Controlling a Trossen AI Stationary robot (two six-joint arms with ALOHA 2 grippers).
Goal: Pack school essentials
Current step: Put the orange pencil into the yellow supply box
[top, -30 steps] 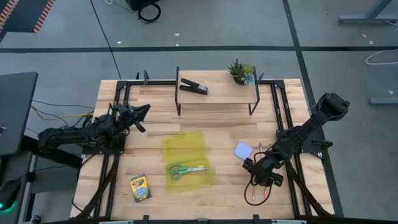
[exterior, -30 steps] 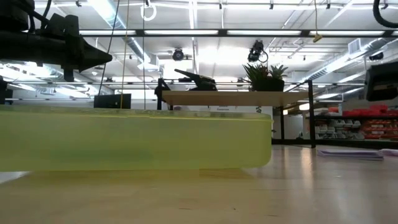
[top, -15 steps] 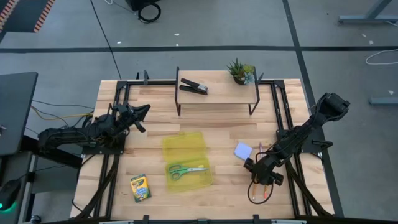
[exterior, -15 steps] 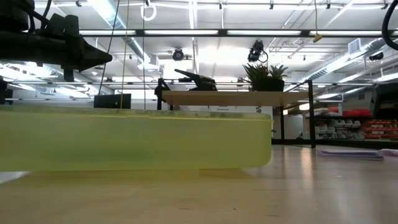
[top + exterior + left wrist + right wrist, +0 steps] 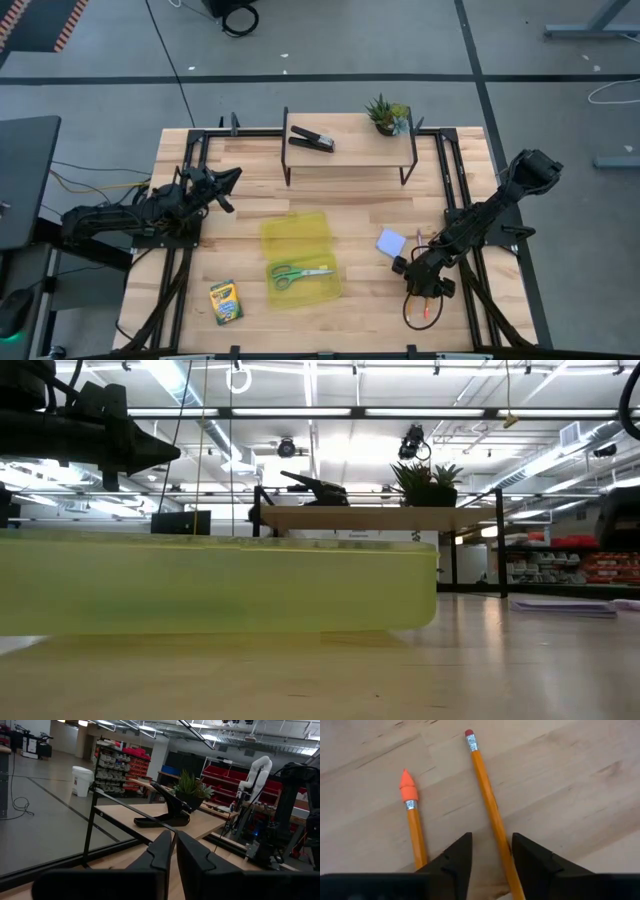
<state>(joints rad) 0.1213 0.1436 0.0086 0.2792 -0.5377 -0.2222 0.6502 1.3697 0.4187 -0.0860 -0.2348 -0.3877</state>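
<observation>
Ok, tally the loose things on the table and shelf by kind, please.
Pencils: 2
Scissors: 1
Crayon box: 1
Note pad: 1
Yellow case: 1
Stapler: 1
Potted plant: 1
Total: 8

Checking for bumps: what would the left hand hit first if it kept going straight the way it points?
Probably the black stapler on the raised shelf: the shut left hand points almost straight at it. The depth is hard to judge, so it might pass beneath the shelf instead.
</observation>
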